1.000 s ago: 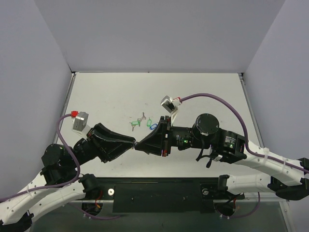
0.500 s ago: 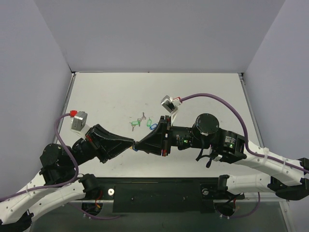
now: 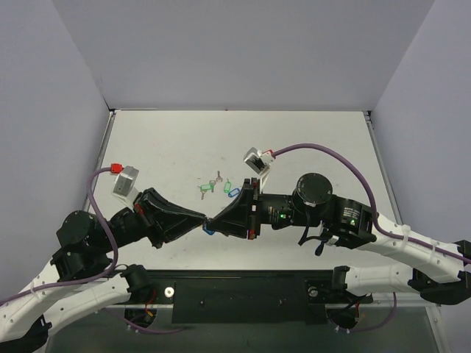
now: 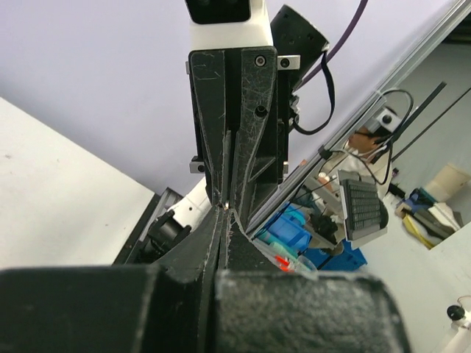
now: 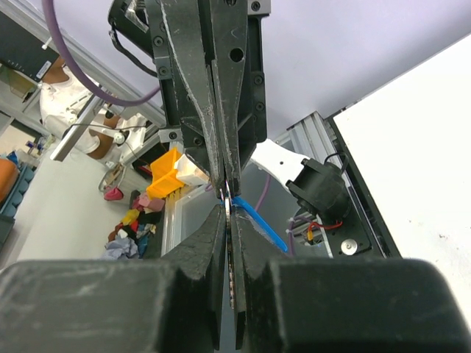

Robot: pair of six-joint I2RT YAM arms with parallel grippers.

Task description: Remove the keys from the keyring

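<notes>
- The left gripper (image 3: 200,218) and right gripper (image 3: 214,220) meet tip to tip above the worktop, closer to its near edge than its far edge and a little left of centre.
- Left jaws: pressed together. The left wrist view shows only a hairline gap and a small metal glint at the tips, so what they grip cannot be told.
- Right jaws: pressed together, pinching a thin silver edge (image 5: 229,215). This is judged to be one of the keys or the keyring seen edge-on.
- Task item: the bunch is held off the surface at the junction of the tips. Its deep-blue tag (image 3: 208,229) hangs just below them. No yellow tag can be made out.
- Change: a second ago no tag showed beneath the tips, and it has since swung down into sight. The left arm has drawn slightly back toward the left edge, while the meeting point has barely shifted.
- Meaning: the bunch is being worked between the two grips, but no key is seen free of it. Separation is judged not yet done.
- Not involved: the green-tagged keys (image 3: 206,188) and a lighter blue tag (image 3: 234,193) lie near the worktop's middle, apart from both grippers.
</notes>
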